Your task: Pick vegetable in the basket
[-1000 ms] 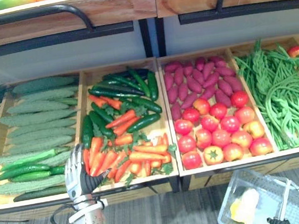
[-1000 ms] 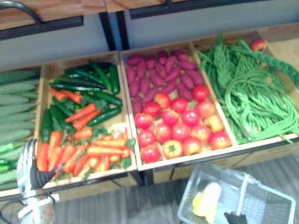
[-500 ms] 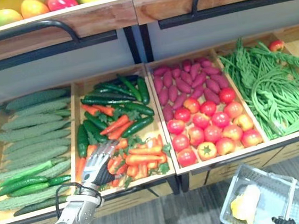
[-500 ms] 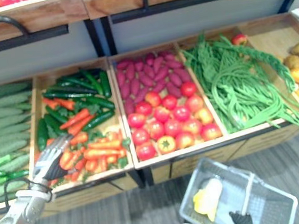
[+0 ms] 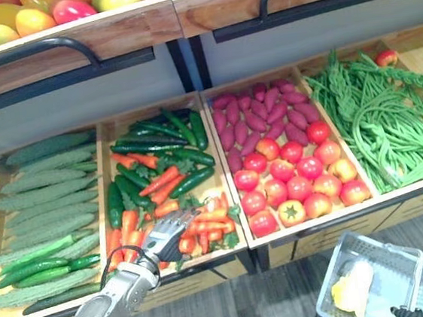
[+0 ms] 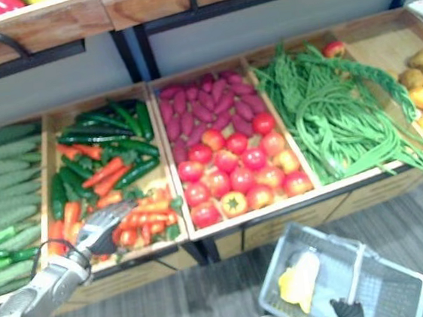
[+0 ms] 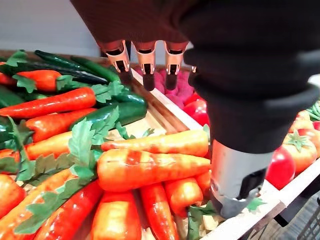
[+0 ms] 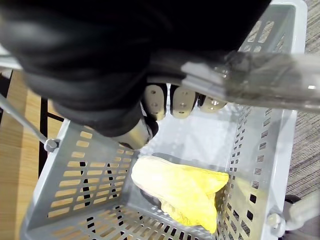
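Left hand point(image 5: 165, 239) has advanced from the front edge of the bin point(image 5: 197, 270) to above the carrots point(image 5: 209, 221); fingers straight, nothing held, apparently lining up a grasp. Right hand point(image 8: 182, 101) is curled round the handle point(image 8: 250, 75), keeping the basket point(image 8: 75, 165) ready; yellow item point(image 8: 180, 190) inside.

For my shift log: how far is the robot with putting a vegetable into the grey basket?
Done: the right hand grips the basket handle, and one yellow item lies in the basket. In hand: no vegetable; the left hand hovers open over the carrots. Left: grasp one, carry it over and drop it in the basket.
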Available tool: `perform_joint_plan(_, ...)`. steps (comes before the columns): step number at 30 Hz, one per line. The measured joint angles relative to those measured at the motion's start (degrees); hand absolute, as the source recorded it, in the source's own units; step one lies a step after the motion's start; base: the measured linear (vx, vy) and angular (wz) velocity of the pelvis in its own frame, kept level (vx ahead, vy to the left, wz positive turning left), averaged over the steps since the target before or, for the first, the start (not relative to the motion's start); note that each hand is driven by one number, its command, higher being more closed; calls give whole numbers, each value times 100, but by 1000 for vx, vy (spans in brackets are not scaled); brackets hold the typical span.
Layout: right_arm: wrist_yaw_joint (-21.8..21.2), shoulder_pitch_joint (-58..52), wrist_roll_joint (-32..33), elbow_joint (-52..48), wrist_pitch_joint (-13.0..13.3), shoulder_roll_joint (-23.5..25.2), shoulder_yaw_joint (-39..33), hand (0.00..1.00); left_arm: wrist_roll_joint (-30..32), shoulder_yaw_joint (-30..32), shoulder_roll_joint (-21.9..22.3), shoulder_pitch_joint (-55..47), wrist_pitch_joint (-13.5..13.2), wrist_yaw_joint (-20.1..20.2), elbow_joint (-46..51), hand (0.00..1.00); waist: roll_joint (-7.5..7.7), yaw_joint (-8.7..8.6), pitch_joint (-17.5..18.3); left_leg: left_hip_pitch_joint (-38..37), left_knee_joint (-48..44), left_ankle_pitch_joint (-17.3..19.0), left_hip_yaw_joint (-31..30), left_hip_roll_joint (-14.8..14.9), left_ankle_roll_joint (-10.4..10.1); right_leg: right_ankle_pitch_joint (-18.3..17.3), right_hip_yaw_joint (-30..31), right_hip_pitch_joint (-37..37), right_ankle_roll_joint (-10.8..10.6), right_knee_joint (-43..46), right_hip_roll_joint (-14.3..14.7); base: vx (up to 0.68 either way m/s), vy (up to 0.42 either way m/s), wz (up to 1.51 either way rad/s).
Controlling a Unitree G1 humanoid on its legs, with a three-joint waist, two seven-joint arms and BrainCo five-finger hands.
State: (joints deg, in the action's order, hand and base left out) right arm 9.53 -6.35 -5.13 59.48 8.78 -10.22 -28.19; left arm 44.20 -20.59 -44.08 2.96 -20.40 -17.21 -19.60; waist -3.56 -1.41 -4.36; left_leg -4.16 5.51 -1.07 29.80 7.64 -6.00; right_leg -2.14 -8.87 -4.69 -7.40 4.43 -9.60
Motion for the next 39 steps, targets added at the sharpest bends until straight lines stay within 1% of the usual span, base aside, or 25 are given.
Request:
perform_joint_plan(4, 4, 2, -62, -61, -4, 0, 6, 100, 209, -3, 21, 202, 235, -2, -299, 0, -23, 4, -17, 11, 0, 2, 101, 5, -5, -1, 26, -41, 0, 27, -2, -3, -3, -2)
perform_joint_plan(5, 5, 3, -63, -63, -4, 0, 6, 100, 209, -3, 23, 209, 240, -2, -307, 0, -23, 4, -17, 14, 0, 3, 103, 5, -6, -1, 28, -48, 0, 30, -2, -30, -5, -5)
perform_joint_plan(7, 8, 6, -104, -158, -8, 1, 2, 100, 224, -1, 67, 361, 361, -7, -416, 0, -29, 18, -25, 195, 0, 1, 122, 7, -6, -2, 70, -288, 0, 133, -14, -37, -8, -3)
perform_joint_plan(9, 6, 8, -104, -243, -25, 1, 3, 100, 224, 4, 158, 423, 442, -7, -544, 0, -35, 19, -48, 217, 0, -2, 140, 8, -4, -2, 112, -355, -1, 167, -23, -12, -8, -8)
perform_joint_plan(12, 7, 9, -105, -278, -60, 6, 1, 100, 228, 7, 189, 525, 500, -18, -646, 0, -26, 18, -80, 256, 0, 0, 174, 6, -6, -2, 156, -419, -2, 180, -26, 6, -2, -6)
perform_joint_plan(16, 12, 87, -104, -320, -64, 5, -3, 100, 389, 13, 216, 716, 612, -38, -848, 0, -14, 16, -194, 321, -1, 0, 254, 5, -7, -1, 201, -529, -2, 194, -25, 20, -7, -7)
perform_joint_plan(19, 27, 172, -104, -347, -66, 5, -5, 100, 390, 14, 349, 875, 683, -42, -901, 0, -12, 20, -273, 424, -2, 0, 270, 5, -7, -1, 227, -659, -2, 210, -24, 28, -13, -5)
perform_joint_plan(22, 28, 233, -104, -353, -68, 5, -2, 100, 407, 10, 450, 1015, 691, -46, -1020, 0, -16, 16, -335, 476, -2, 0, 302, 6, -8, -1, 280, -761, -2, 251, -25, 32, -13, -7)
perform_joint_plan(24, 32, 282, -104, -355, -68, 3, -1, 100, 430, 12, 520, 1141, 741, -50, -1072, 0, -12, 15, -390, 497, -3, 1, 404, 6, -9, -1, 325, -819, -2, 272, -25, 39, -10, -10)
perform_joint_plan(25, 33, 296, -104, -358, -67, 3, 0, 100, 429, 11, 554, 1178, 744, -52, -1073, 100, -14, 8, -414, 497, -3, 1, 414, 5, -10, -1, 336, -827, -2, 272, -26, 23, -8, -7)
perform_joint_plan(29, 48, 361, -104, -359, -69, 4, 2, 100, 430, 9, 633, 1288, 808, -77, -1099, 100, -2, 12, -483, 513, -3, 12, 461, 5, -26, -1, 427, -912, -2, 299, -14, 14, -13, -11)
perform_joint_plan(32, 104, 397, -103, -357, -72, 4, 16, 100, 430, 13, 695, 1429, 877, -266, -1231, 100, 0, 12, -493, 508, -3, 24, 566, 0, -42, -1, 520, -992, -2, 350, -3, 16, -11, -15)
perform_joint_plan(39, 139, 396, -103, -355, -80, 4, 33, 100, 430, 16, 697, 1606, 872, -291, -1227, 100, -1, -5, -494, 481, -3, 30, 579, -1, -49, -1, 549, -987, -2, 366, -2, 7, -7, -2)
